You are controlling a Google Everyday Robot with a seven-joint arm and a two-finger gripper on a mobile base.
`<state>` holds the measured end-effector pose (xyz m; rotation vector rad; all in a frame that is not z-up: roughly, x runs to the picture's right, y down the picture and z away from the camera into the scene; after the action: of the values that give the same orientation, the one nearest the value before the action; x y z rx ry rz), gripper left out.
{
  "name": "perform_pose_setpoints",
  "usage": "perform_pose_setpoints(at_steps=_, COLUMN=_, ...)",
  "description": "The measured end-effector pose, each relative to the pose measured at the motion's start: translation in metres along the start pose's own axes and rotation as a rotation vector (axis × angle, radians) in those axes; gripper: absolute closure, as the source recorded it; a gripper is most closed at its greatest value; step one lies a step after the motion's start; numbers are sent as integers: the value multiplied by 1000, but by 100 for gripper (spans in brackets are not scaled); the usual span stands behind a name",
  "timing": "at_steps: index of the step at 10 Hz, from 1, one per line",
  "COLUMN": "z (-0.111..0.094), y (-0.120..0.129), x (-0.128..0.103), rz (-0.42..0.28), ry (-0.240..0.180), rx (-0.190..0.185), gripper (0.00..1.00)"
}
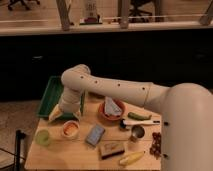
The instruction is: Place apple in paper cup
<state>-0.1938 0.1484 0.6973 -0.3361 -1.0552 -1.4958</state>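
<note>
The paper cup (70, 130) stands near the table's left front, short and pale-rimmed. An orange-red round thing, the apple (70, 129), shows inside its mouth. My gripper (63, 114) hangs at the end of the white arm, just above and slightly behind the cup, over the table's left side. It hides part of the table behind the cup.
A yellow-green cup (43, 137) stands left of the paper cup. A green tray (52, 95) lies behind. To the right are a red bowl (113, 110), a blue packet (95, 135), a brown box (111, 149), a metal cup (136, 133), a yellow fruit (131, 158) and dark grapes (156, 144).
</note>
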Motion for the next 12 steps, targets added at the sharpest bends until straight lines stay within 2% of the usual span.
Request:
perform_pose_setpoints(at_steps=5, z=-7, y=3, x=9, rz=0, ry=0, rx=-1, gripper=20)
perform_pose_setpoints(at_steps=12, z=-7, y=3, x=9, rz=0, ry=-3, rx=-2, gripper=20)
